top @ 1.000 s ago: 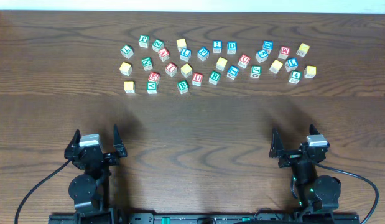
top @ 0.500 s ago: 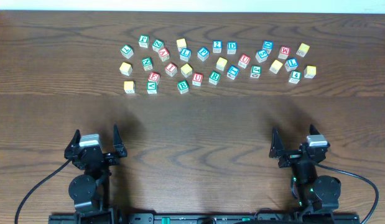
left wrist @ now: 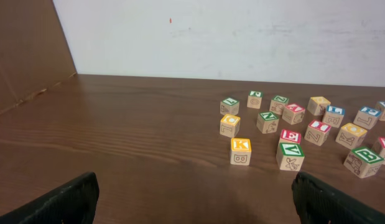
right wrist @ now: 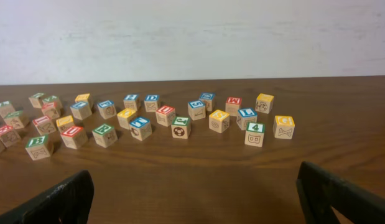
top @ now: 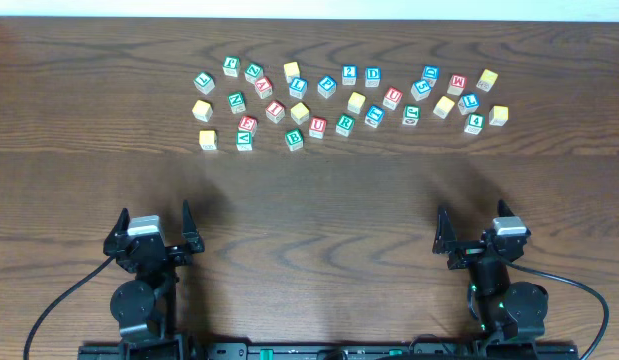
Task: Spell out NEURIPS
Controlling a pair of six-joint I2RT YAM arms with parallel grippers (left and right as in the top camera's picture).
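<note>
Small wooden cubes (top: 356, 101); red, green, blue letters

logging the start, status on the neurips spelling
Left gripper open, right gripper open, both empty, near edge. Letter cubes scattered at far side, no word lined up. Nothing between grippers and cubes.
</note>
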